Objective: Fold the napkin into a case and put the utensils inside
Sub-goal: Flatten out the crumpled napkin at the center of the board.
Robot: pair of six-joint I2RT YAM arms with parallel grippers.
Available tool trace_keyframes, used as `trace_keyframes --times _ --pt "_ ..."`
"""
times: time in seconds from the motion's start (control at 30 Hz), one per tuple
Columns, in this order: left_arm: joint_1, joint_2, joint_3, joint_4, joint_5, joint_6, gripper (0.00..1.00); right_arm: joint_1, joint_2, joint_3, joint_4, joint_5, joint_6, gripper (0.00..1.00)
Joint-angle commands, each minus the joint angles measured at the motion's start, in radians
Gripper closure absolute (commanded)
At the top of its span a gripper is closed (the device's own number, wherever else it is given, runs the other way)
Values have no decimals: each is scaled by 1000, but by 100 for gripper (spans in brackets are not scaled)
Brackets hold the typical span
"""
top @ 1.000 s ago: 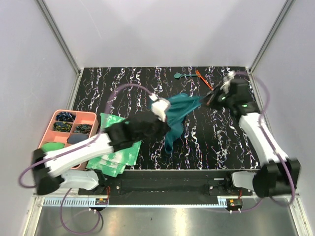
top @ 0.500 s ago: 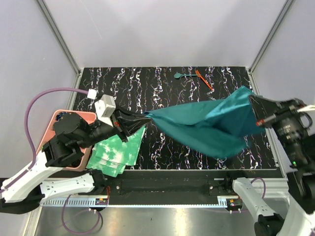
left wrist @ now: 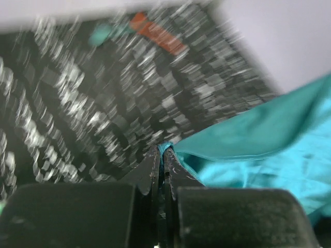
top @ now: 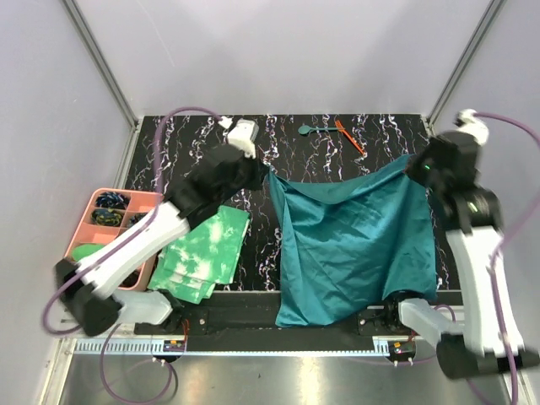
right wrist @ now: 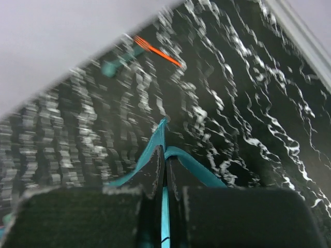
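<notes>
Teal cloth is clenched at both ends: the left pincer point(left wrist: 161, 157) nips one top corner and the right pincer point(right wrist: 165, 160) nips the other. Between them the napkin point(top: 350, 245) hangs spread and sagging, its hem past the near edge of the table point(top: 211, 143). It looks soft, light and limp, so the corners seem the surest hold.

From near-left base, left arm point(top: 156, 236) reaches forward and inward, white links low, dark wrist raised over table middle. left gripper point(top: 268, 169) held off table, jaws pressed together, thin corner of napkin point(top: 350, 240) nipped at fingertips. From near-right base, right arm point(top: 474, 253) rises steeply, elbow high, wrist bent inward. right gripper point(top: 412, 165) also raised, jaws tight on opposite napkin corner. Grippers well apart, about level, both tips turned inward.
</notes>
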Motion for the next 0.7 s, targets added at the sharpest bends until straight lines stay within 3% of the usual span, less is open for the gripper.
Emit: trace_keyframes --times 0.0,0.03,0.07,0.1,0.13,0.17,0.2,0.23,0.27,0.33,0.47,0.6,0.67 --pt "127 257 77 -25 -31 -65 100 -35 197 -137 223 38 -67 100" --pt "165 310 114 -46 -56 -57 99 -56 302 -163 327 11 -85 100" --pt "181 362 180 -42 -82 -47 70 -82 362 -165 372 7 -116 100" --pt "194 464 212 -30 -116 -16 51 -93 428 -157 409 -11 -130 96" --pt "210 520 269 -93 -139 -17 45 -125 503 -43 350 -72 -141 78" --pt "230 570 388 -135 -174 -23 42 -147 648 40 283 -129 -148 72" --pt "234 636 441 -169 -165 -8 31 -147 700 103 244 -169 -151 63" --pt "233 658 485 -222 -147 -5 22 -147 754 150 235 -190 -156 46" --pt "225 669 533 -241 -130 -2 15 -147 774 172 209 -197 -159 39" --pt "184 643 529 -264 -128 -7 14 -147 806 226 83 -168 -130 34" --pt "101 510 246 -136 32 -65 17 -147 734 58 106 -206 -73 11" --pt "27 442 30 19 152 -140 20 -145 681 -160 180 -211 -85 10" --pt "14 447 -49 127 163 -177 23 -145 684 -189 219 -230 -104 10"
